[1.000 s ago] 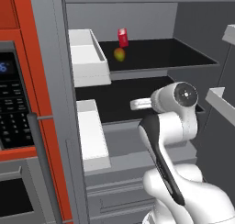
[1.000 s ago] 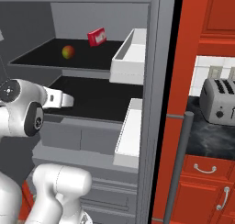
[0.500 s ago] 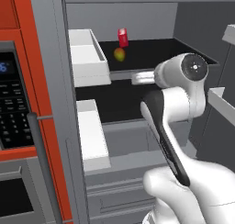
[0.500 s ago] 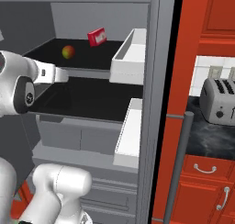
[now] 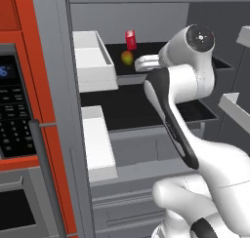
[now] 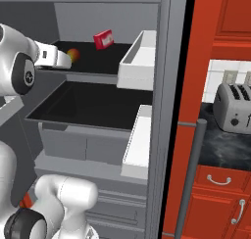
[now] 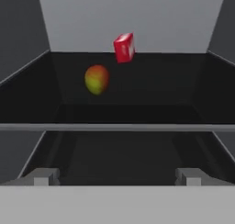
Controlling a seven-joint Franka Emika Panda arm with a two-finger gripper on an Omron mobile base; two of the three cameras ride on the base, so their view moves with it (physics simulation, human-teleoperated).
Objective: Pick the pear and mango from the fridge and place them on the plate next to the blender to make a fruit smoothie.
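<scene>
Raised since a second ago to upper-shelf level, the end effector (image 7: 117,177) hangs released and empty at the fridge (image 5: 146,129) shelf's front edge, facing the mango (image 7: 97,79) lying beside a red box (image 7: 124,47).

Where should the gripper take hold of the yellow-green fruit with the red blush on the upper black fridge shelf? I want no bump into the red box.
Grip the mango across its narrower width at mid-height, coming straight in from the open shelf front. It stands as an upright oval, alone on the upper shelf, with the red box behind and to one side. The gripper is open and level with it, so a forward reach probably suffices.
</scene>
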